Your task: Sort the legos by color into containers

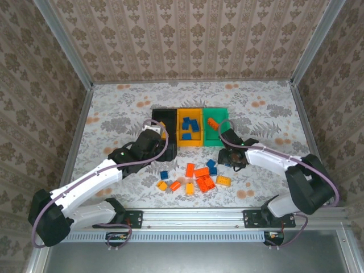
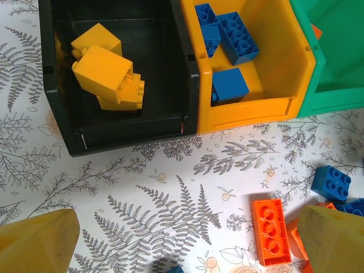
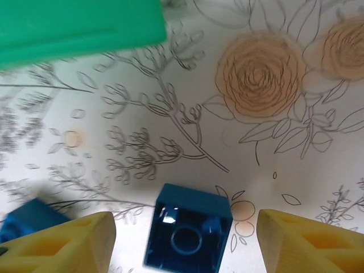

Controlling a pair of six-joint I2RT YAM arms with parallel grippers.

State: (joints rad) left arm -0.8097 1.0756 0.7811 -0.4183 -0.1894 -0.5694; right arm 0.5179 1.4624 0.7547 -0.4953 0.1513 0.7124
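Note:
Three bins stand side by side: a black bin [image 1: 165, 111] holding yellow legos [image 2: 105, 71], a yellow-orange bin [image 2: 250, 114] holding blue legos [image 2: 233, 37], and a green bin [image 1: 219, 112] with an orange-red brick [image 1: 212, 122] inside. Loose orange-red bricks [image 1: 202, 172], blue and yellow ones lie on the table in front of them. My left gripper [image 2: 187, 244] hovers open and empty just in front of the black bin. My right gripper [image 3: 185, 239] is open, low over the table, with an upside-down blue brick [image 3: 189, 236] lying between its fingers, untouched.
An orange-red brick [image 2: 271, 230] and a blue brick [image 2: 331, 182] lie right of my left gripper. A second blue brick [image 3: 28, 219] sits by my right gripper's left finger. The green bin's corner [image 3: 79, 25] is just ahead of it. Patterned walls enclose the table.

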